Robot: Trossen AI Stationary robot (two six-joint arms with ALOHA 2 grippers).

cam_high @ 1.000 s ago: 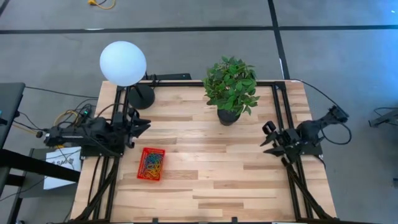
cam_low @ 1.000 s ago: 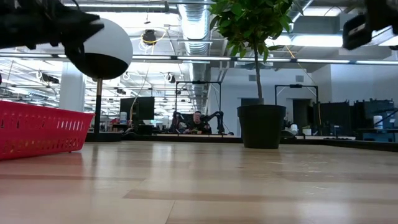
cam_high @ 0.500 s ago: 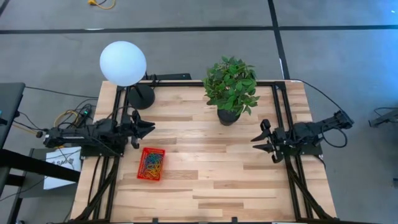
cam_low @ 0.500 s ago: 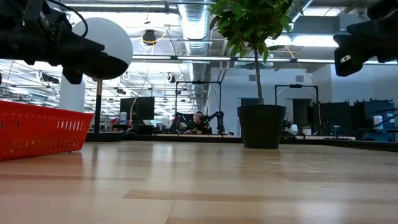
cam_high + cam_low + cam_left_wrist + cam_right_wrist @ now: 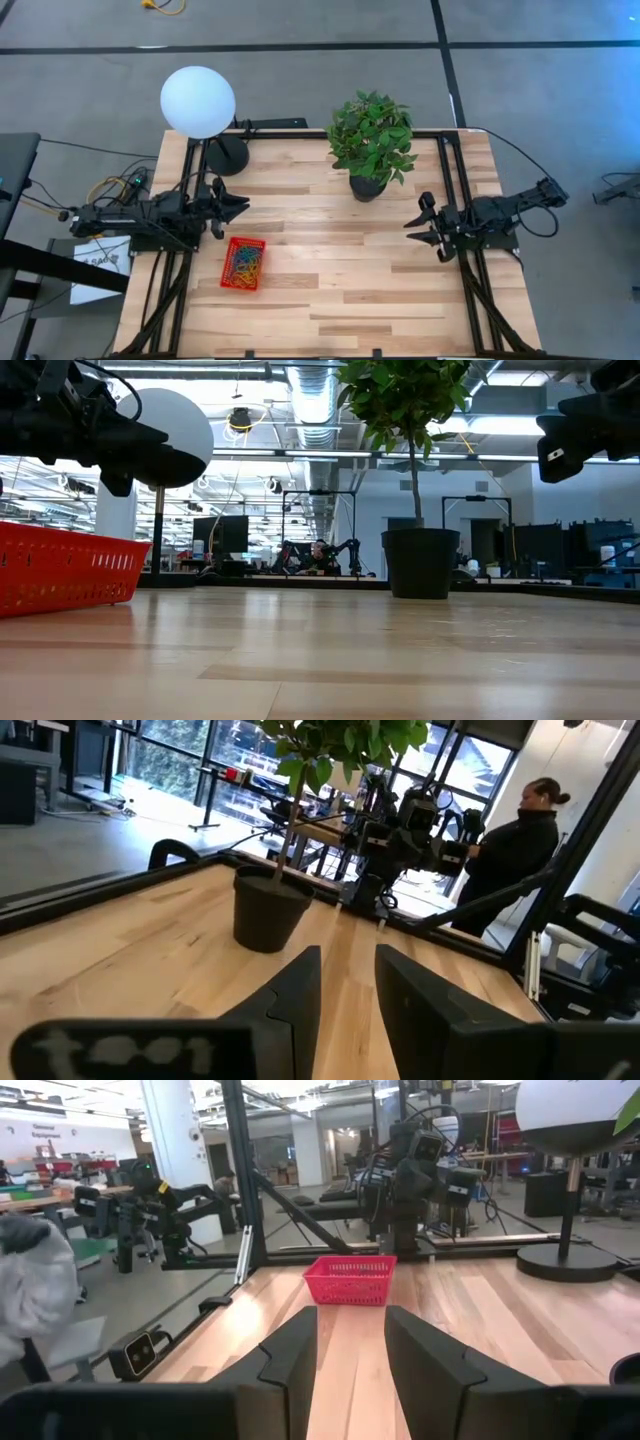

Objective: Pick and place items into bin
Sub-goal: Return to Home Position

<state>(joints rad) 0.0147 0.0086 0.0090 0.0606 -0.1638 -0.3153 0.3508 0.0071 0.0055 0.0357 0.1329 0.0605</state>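
Here's the red bin [image 5: 243, 263], sitting flat on the wooden table [image 5: 340, 290] toward its left side. It's loaded, with a tangle of coloured rubber bands [image 5: 245, 262] in yellow, green, blue and orange lying inside it. The left gripper [image 5: 240, 207] hangs just beside the bin, off the end that faces the white globe lamp [image 5: 198, 101]. It is not over the bin and not touching it. From table height it shows up in the air, higher than the basket's rim and in front of the lamp's globe. In its own wrist camera the fingers stand slightly parted, with a narrow gap between them and nothing pinched. They aim across the boards at the black plant pot [image 5: 366, 187], with a person [image 5: 510, 845] in dark clothes standing beyond the table. Over on the other side, the right gripper [image 5: 413, 229] sits near the table's right edge, well apart from the bin, with the width of the boards between them. Its fingers are parted too and empty, and the bin shows far off, straight ahead through that gap.
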